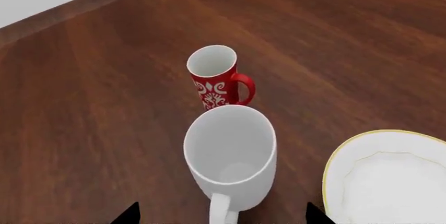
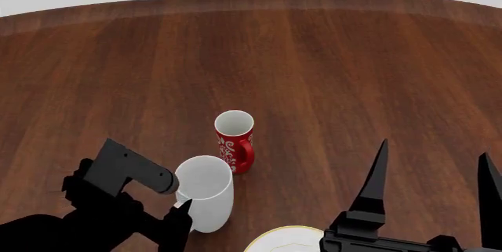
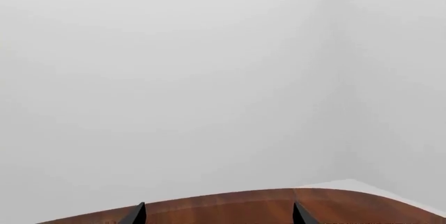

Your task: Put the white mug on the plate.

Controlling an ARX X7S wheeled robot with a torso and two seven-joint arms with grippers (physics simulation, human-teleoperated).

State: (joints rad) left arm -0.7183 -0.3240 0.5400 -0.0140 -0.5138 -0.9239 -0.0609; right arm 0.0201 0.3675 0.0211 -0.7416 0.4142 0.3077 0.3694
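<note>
On the dark brown wooden table (image 2: 330, 76), the tall glossy white mug (image 1: 231, 156) stands upright just in front of the slimmer red mug with white swirls (image 1: 217, 78), the two nearly touching. Beside them lies the round white plate with a thin gold rim (image 1: 335, 164). The left gripper (image 1: 221, 216) is spread wide around the white mug's handle side, not clamping it. The right gripper (image 2: 431, 172) points upward, fingers apart, holding nothing.

Table (image 2: 330, 58) dark polished wood (visible grain); white mug (image 1: 230, 153) glossy; plate (image 1: 390, 182) smooth, gold-rimmed.
</note>
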